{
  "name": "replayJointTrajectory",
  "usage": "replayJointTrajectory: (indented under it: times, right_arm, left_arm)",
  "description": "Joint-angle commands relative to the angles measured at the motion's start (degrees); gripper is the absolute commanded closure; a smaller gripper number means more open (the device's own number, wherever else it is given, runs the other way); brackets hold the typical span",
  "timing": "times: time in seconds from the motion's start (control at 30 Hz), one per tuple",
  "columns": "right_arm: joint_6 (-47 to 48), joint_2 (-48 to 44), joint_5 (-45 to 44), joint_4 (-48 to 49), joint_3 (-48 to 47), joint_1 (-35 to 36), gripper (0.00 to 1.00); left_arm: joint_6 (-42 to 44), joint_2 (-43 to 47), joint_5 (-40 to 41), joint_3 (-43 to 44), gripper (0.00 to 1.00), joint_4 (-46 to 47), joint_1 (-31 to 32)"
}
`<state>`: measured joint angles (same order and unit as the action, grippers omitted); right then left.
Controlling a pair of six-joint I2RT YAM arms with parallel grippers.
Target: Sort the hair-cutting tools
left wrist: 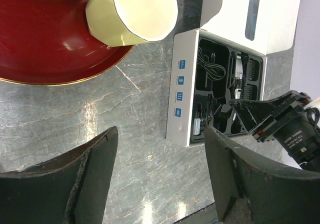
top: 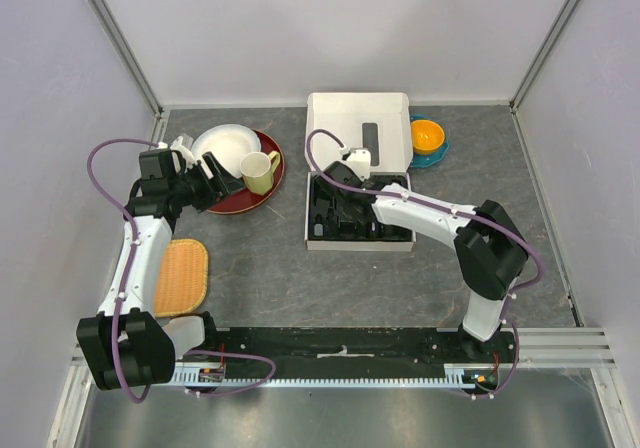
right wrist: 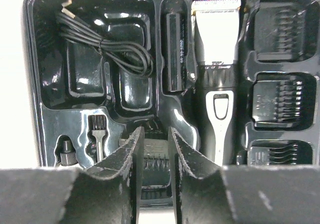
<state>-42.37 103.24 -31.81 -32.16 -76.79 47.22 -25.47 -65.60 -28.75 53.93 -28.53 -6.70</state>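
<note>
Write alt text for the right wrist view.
The right gripper, fingers narrowly parted, hovers over a black tray. It holds a silver-and-black clipper, a coiled cable, comb attachments at right and a small brush at lower left.

Desk (top: 270, 278) bare in front of the box and at lower right of top view. Upper left blocked: red plate (top: 262, 193), cup (top: 258, 171). Woven mat (top: 182, 273) at left. Right arm (top: 425, 211) overhangs tray (top: 318, 213); open box lid (top: 345, 118) above it.
</note>
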Motion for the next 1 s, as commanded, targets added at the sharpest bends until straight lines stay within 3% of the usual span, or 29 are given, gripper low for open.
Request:
replayJointTrajectory:
  times: [0.0, 0.37, 0.53, 0.77, 0.97]
  right_arm:
    - [-0.61, 1.70, 3.15, 2.37, 0.94, 0.06, 0.70]
    - [-1.84, 3.28, 5.88, 2.37, 2.97, -0.02, 0.83]
    - [-1.40, 2.32, 4.83, 1.58, 1.21, -0.20, 0.83]
    - [-0.44, -1.72, 0.70, -2.99, -5.47, -2.13, 0.64]
    - [2.03, -4.80, 5.78, -4.05, -3.82, -2.40, 0.63]
  left_arm:
    - [1.74, 0.48, -0.43, 0.03, 0.24, 1.55, -0.51]
    - [1.66, 0.48, -0.86, 0.03, 0.24, 1.55, -0.42]
    - [1.57, 0.56, -1.30, -0.05, 0.24, 1.73, -0.42]
    - [1.22, 0.83, -4.46, -0.67, 0.24, 3.66, -0.42]
    - [1.22, 0.83, -5.17, -0.58, 0.23, 4.45, -0.42]
